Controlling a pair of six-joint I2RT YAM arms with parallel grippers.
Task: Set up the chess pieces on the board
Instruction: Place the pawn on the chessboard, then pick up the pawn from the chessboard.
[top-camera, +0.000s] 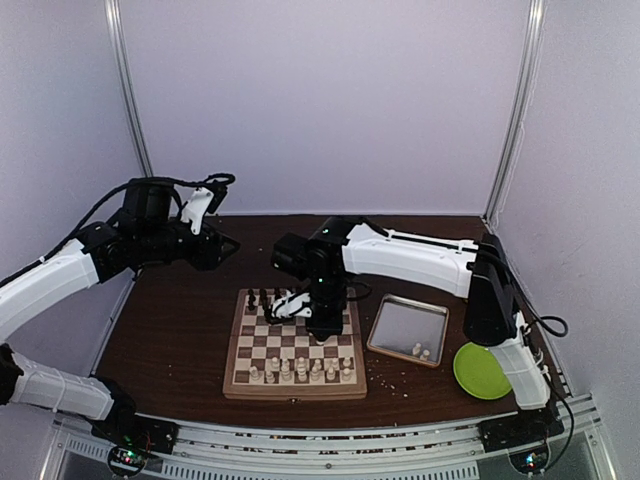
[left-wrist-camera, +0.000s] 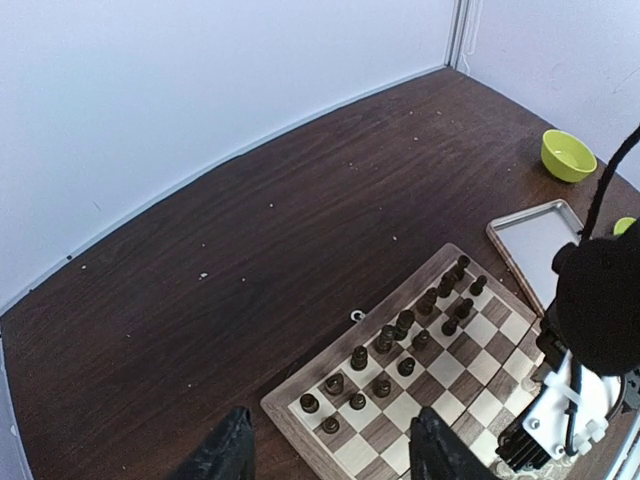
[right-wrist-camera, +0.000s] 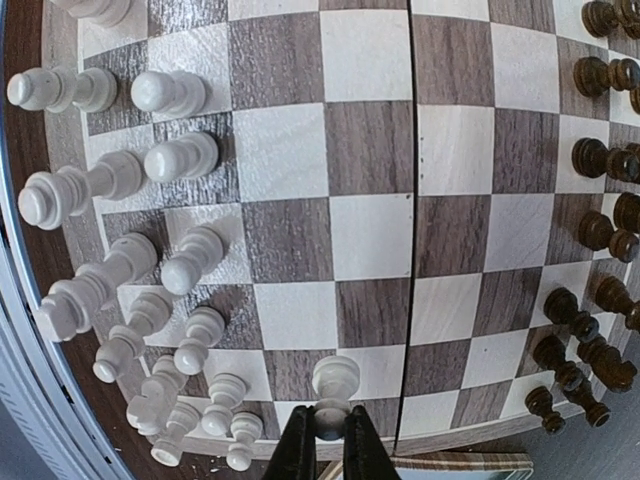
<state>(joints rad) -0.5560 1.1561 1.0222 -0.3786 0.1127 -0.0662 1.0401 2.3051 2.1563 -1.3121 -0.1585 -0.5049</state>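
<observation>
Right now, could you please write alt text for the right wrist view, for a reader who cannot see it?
The right arm's two black fingers pinch a cream-white pawn at the bottom of the picture, over the checkered board. Other white pieces stand in two rows on the left; dark pieces line the right side.

Right wrist view: my right gripper cut by bottom edge; one end of cream-white pawn buried between its fingers. Square wooden checkered chessboard cut off at top and right; small dark brown pieces clipped at right. Left wrist view: left gripper shows black fingertips only; black right arm hides one board corner and part of shiny rectangular metal tray. Top view: two cream pieces in tray too small for me to name.
</observation>
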